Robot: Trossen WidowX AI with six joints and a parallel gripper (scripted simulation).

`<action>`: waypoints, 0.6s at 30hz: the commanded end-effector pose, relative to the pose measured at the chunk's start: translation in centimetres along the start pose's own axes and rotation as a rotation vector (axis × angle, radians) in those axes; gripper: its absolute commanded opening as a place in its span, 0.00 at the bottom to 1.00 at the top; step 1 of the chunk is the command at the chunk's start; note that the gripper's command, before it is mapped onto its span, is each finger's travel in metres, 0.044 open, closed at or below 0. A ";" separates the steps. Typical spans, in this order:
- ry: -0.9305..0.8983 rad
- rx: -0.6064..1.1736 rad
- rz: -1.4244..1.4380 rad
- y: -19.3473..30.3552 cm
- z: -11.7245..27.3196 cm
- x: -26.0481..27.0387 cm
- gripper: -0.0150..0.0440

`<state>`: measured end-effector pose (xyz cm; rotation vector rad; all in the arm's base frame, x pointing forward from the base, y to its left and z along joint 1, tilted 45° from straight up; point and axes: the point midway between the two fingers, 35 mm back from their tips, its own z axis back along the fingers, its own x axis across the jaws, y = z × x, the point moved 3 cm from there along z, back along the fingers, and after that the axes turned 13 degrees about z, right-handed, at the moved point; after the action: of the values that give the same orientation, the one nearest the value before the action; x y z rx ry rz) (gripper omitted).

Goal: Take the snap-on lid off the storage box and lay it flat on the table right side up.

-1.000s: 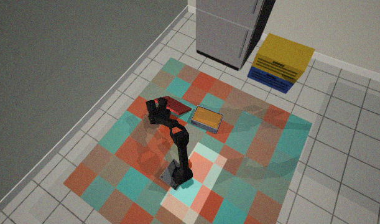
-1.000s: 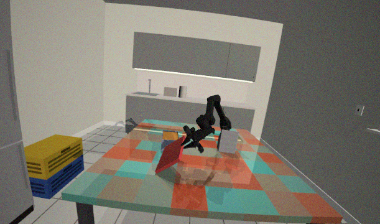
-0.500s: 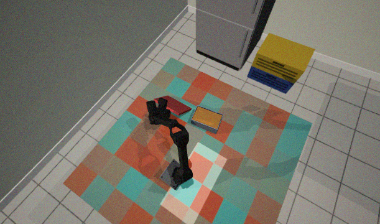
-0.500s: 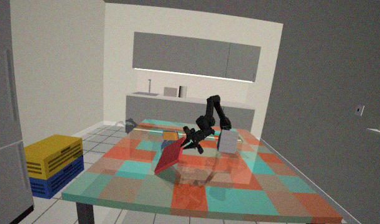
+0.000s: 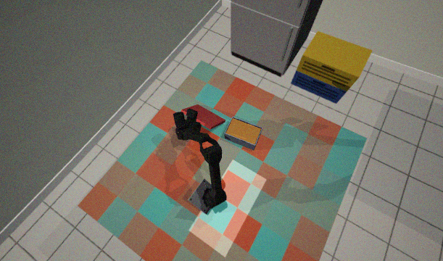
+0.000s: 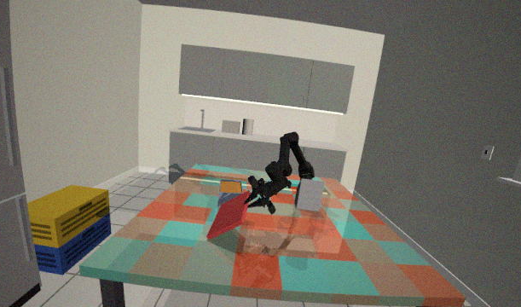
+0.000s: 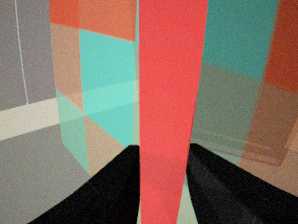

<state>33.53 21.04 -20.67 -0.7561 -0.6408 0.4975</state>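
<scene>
The nearly closed gripper (image 5: 186, 113) (image 6: 260, 204) (image 7: 162, 155) grips the tilted red lid (image 5: 206, 117) (image 6: 229, 217) (image 7: 170, 75). The box (image 5: 243, 131) (image 6: 230, 192) sits inward from the tabletop's (image 5: 130, 181) (image 6: 324, 273) edges.

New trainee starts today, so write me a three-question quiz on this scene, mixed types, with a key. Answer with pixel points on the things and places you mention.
1. True or false: the red lid (image 5: 206, 117) (image 6: 229, 215) (image 7: 167, 75) lies flat on the table (image 5: 134, 145) (image 6: 179, 256) (image 7: 107, 85).
2. Multiple choice: what is the hand (image 5: 186, 116) (image 6: 260, 205) (image 7: 162, 155) gripping? A) the box, B) the lid, C) nothing.
3. Fill in the blank: seen from the top, the inside of the open box (image 5: 243, 131) (image 6: 230, 186) looks ____.

Key: 1. false; 2. B; 3. orange
</scene>
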 end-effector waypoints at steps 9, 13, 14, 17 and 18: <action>0.018 -0.001 0.019 0.1 -1.0 -1.5 0.25; 0.018 -0.001 0.019 0.1 -1.2 -1.7 0.25; 0.018 -0.001 0.019 0.2 -1.3 -1.8 0.25; 0.018 -0.001 0.019 0.2 -1.4 -2.0 0.25; 0.018 -0.002 0.019 0.2 -1.5 -2.0 0.25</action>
<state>33.43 20.04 -21.64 -0.7586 -0.6438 0.4942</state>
